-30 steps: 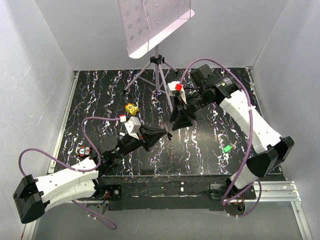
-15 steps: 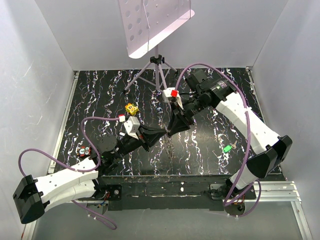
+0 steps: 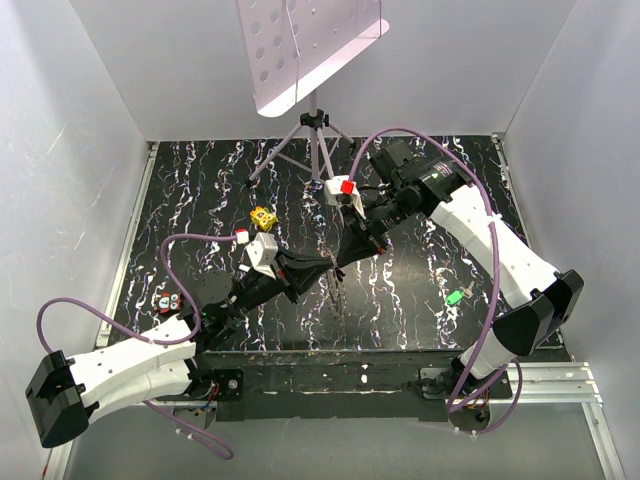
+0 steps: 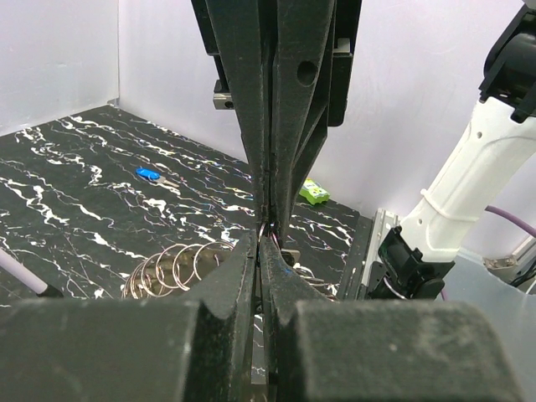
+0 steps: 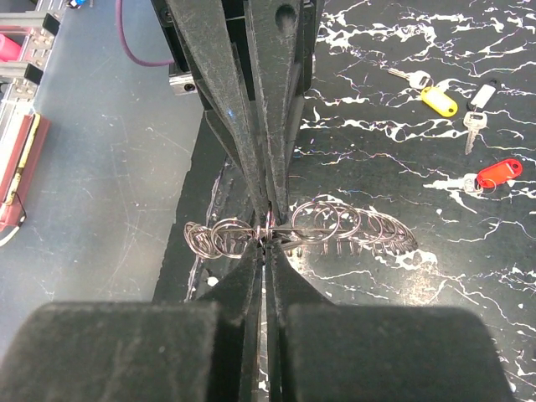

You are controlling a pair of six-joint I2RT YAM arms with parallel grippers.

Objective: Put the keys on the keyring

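The keyring (image 5: 335, 228), a grey wire ring edged with many small loops, hangs above the table between both grippers. It also shows in the left wrist view (image 4: 177, 264). My left gripper (image 3: 333, 268) and right gripper (image 3: 341, 262) meet tip to tip, and each is shut on the ring's wire. In the wrist views my left gripper (image 4: 260, 239) and right gripper (image 5: 266, 244) pinch it at the tips. A green key (image 3: 455, 297) lies on the table to the right. A blue key (image 4: 147, 174) lies farther back. Yellow (image 5: 438, 101) and red (image 5: 497, 174) keys lie together.
A chunky yellow block (image 3: 263, 217) sits left of centre. A tripod (image 3: 317, 150) holding a perforated white board (image 3: 300, 45) stands at the back. White walls enclose the black marbled table (image 3: 200, 190). A small red and black cluster (image 3: 168, 300) lies near the left arm.
My right arm has closed its fingertips on the ring at my left gripper's tips. The left arm has barely moved.
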